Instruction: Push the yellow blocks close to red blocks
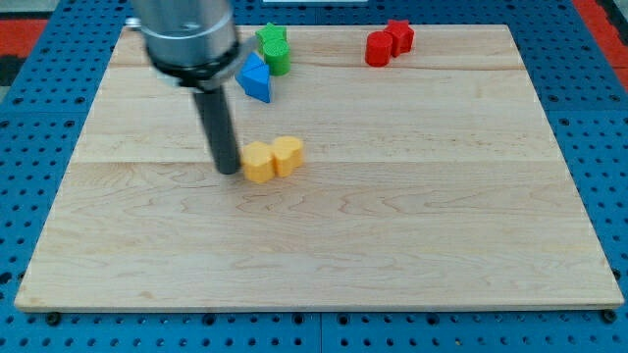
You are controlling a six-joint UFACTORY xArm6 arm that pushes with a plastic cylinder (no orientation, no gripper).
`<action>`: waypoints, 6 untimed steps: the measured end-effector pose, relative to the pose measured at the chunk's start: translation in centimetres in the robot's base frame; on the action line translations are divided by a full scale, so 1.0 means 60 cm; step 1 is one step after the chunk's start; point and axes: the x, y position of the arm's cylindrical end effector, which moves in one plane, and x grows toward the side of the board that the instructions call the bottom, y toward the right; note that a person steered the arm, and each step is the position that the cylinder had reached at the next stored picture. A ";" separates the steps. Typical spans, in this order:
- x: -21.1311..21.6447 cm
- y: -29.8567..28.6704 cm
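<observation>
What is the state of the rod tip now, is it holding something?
My tip: no gripper, holds nothing; it sits at the view's left of the two yellow blocks, right beside them.

arm (186,34) cut off at view's top

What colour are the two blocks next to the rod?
Yellow blocks, seen in the camera view.

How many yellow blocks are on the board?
2: one yellow block beside my tip, the other yellow block touching it on the view's right. None appear hidden.
</observation>
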 end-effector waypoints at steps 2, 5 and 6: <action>-0.003 0.143; 0.013 0.225; 0.013 0.247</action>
